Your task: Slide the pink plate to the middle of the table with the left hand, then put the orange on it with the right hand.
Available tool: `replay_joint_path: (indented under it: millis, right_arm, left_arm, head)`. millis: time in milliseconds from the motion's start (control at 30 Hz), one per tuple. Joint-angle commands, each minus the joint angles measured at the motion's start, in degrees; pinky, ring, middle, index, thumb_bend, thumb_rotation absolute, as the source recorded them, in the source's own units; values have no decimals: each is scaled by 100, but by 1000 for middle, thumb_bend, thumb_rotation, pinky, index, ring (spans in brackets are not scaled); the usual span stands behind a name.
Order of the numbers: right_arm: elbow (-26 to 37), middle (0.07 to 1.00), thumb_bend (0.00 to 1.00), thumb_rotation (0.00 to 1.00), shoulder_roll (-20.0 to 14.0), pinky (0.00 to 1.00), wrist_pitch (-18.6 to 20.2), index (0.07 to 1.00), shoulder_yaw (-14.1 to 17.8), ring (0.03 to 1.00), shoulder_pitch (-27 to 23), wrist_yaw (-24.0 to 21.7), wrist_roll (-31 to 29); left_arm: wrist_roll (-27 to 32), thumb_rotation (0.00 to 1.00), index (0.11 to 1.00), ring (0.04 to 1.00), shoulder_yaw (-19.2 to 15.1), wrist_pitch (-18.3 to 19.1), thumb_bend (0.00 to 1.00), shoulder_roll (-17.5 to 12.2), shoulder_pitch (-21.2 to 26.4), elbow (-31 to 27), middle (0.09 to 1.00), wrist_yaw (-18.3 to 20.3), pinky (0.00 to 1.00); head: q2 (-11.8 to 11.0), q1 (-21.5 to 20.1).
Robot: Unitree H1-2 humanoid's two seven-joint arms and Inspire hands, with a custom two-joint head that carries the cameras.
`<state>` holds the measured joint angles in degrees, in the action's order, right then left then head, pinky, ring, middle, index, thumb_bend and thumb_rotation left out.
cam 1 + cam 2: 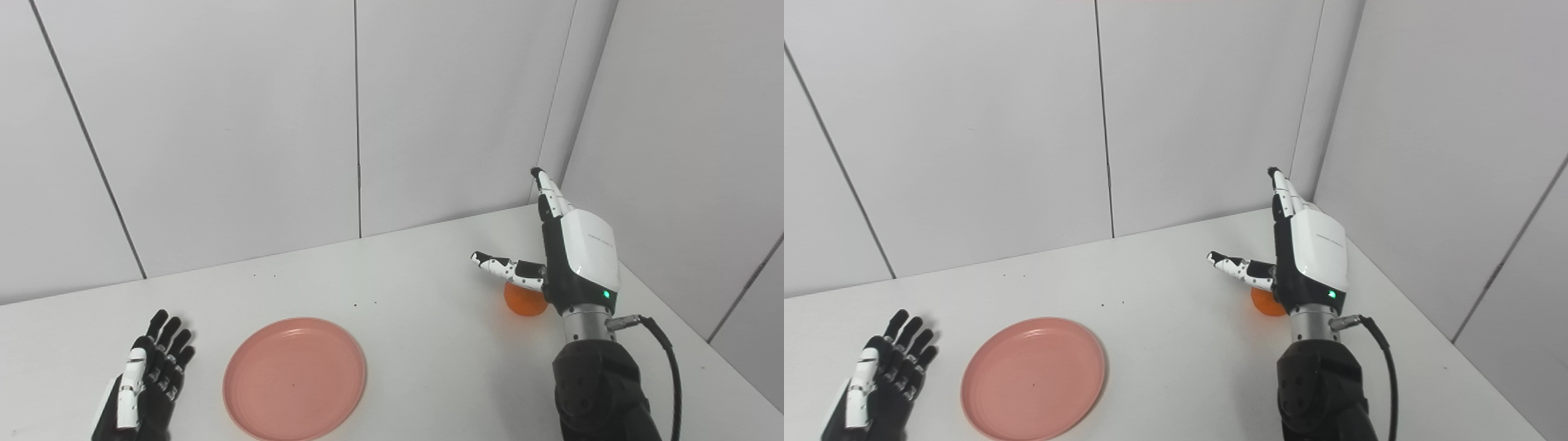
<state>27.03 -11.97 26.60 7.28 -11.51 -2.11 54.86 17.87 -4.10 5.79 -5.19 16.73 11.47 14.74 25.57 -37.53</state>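
Lying flat on the white table (429,343), the pink plate (294,377) sits at about 7 o'clock from the table's middle, empty and upright. The left hand (149,378) rests at 9 o'clock of the plate, just beside its rim but apart from it, fingers spread and holding nothing. The right hand (566,257) stands raised at 3 o'clock of the scene, fingers extended upward, thumb pointing toward 9 o'clock, released and empty. The orange (523,301) rests on the table directly behind that hand, partly hidden by it; contact cannot be determined. Orange and plate are well apart.
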Motion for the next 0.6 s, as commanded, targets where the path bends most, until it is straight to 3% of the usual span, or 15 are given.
replay_joint_path:
  millis: [0, 233, 567]
  right_arm:
    - [106, 925, 920, 429, -105, 736, 13, 949, 73, 876, -104, -53, 133]
    - [-8, 940, 930, 455, -127, 775, 10, 968, 176, 902, -59, -185, 109]
    - [-445, 968, 938, 494, -39, 808, 27, 995, 340, 924, -55, -429, 64]
  left_arm:
    - [3, 1000, 997, 982, -2, 130, 298, -51, -23, 70, 995, 6, 1000]
    - [73, 1000, 1000, 988, -17, -12, 313, -107, 15, 229, 1000, 149, 1000]
    - [17, 1000, 998, 986, -14, 105, 305, -111, -13, 79, 999, 86, 1000]
  head:
    - [29, -3]
    - [63, -10]
    - [138, -10]
